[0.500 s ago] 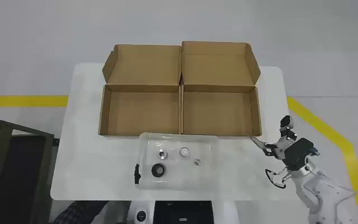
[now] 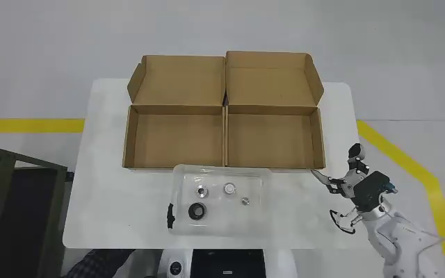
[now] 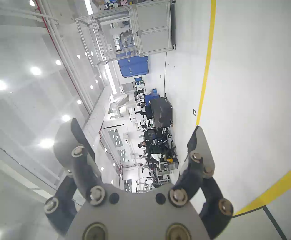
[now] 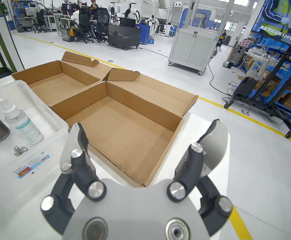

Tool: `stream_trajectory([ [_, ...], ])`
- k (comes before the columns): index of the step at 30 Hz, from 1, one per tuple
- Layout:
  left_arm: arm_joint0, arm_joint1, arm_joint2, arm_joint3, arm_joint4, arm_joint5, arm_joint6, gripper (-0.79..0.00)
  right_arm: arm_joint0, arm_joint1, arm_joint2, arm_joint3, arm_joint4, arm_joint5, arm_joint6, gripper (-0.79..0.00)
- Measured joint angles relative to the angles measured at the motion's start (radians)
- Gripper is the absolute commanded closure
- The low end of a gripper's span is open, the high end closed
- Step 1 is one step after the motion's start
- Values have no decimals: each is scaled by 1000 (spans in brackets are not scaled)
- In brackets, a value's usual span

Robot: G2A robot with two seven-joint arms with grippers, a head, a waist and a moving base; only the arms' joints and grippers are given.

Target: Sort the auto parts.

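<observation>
the right gripper (image 2: 327,197) hangs at the table's right front corner, just beside the near corner of the right-hand cardboard box (image 2: 271,142), its two curved fingers spread wide apart. the left gripper (image 3: 136,127) is turned away from the table, its fingers likewise splayed, facing pale floor and a yellow line (image 3: 205,68).

the parts lie in a clear plastic bin (image 2: 259,221) at the table's front edge, just in front of the two boxes. inside are a black ring (image 2: 198,210), a silver piece (image 2: 201,190) just behind it, and a smaller silver piece (image 2: 245,201) toward the right. a small spray bottle (image 4: 20,123) stands upright in the same bin, and a black piece (image 2: 170,215) sits at the bin's left wall.

the left-hand cardboard box (image 2: 177,142) touches its twin side by side behind the bin, both with lids folded back. the white table (image 2: 104,181) stands on a pale grey floor. beyond it the right wrist view takes in a workshop hall with desks, office chairs (image 4: 102,16) and a metal-framed cabinet (image 4: 195,47).
</observation>
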Motion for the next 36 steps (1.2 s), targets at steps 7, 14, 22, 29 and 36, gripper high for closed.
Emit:
stream_trajectory([
  [7, 0, 0, 0, 0, 0, 0, 0, -785, 18, 2, -20, -24, 12, -32, 49, -785],
  [14, 0, 0, 0, 0, 0, 0, 0, -785, 72, 14, -74, -107, -9, -166, 212, -785],
  [22, 0, 0, 0, 0, 0, 0, 0, -785, 148, 21, -197, -190, -14, -262, 422, -785],
  [29, 0, 0, 0, 0, 0, 0, 0, -785, 200, 21, -325, -233, -19, -284, 558, -785],
  [36, 0, 0, 0, 0, 0, 0, 0, -785, 242, 20, -426, -227, -24, -287, 649, -785],
])
